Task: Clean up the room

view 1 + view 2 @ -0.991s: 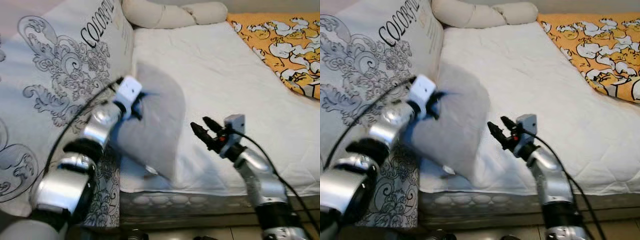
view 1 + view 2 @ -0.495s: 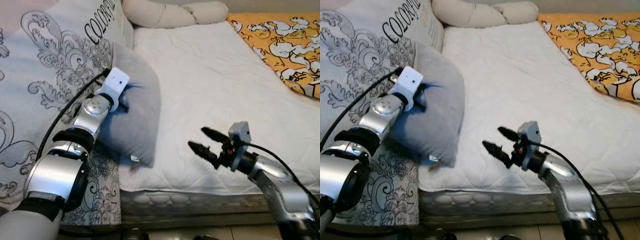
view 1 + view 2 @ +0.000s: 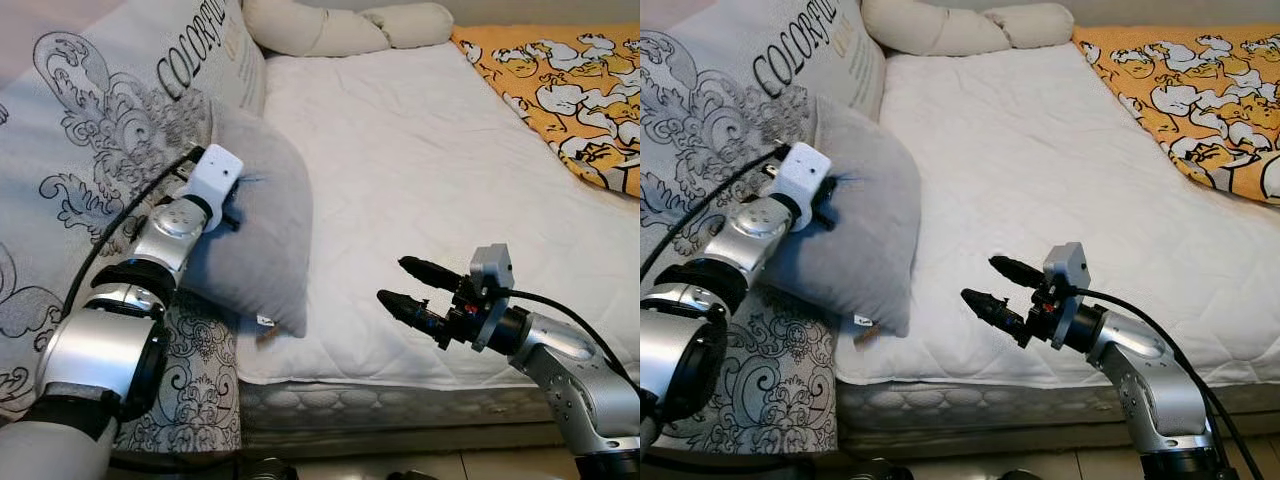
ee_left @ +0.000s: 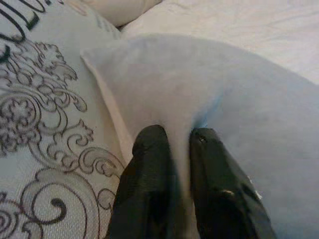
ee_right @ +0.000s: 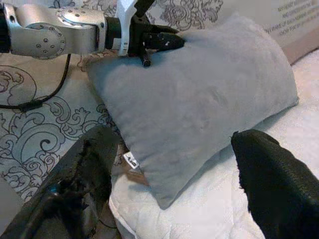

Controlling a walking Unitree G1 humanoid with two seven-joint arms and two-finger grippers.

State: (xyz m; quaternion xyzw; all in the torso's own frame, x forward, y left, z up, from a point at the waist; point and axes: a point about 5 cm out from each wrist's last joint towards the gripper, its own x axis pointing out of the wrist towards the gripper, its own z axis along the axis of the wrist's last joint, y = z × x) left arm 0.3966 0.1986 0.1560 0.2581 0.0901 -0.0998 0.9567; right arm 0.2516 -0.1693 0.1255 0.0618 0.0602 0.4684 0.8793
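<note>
A grey pillow (image 3: 268,235) stands on edge at the left side of the white mattress (image 3: 430,150), leaning against a large patterned cushion (image 3: 90,160). My left gripper (image 4: 177,135) is shut on a pinched fold of the pillow's upper face, close to its top edge. In the right wrist view the same pillow (image 5: 199,99) shows with a small tag at its lower corner. My right gripper (image 3: 396,281) hangs open over the mattress's front edge, a short way right of the pillow, with nothing between its fingers.
An orange blanket with a white print (image 3: 560,90) covers the mattress's far right. Cream bolster pillows (image 3: 330,25) lie along the head of the bed. The mattress's front edge (image 3: 400,400) drops to the floor just below my right arm.
My left gripper has drawn the grey pillow to the left, up against the patterned cushion. My right gripper has moved toward the mattress's front edge, staying open.
</note>
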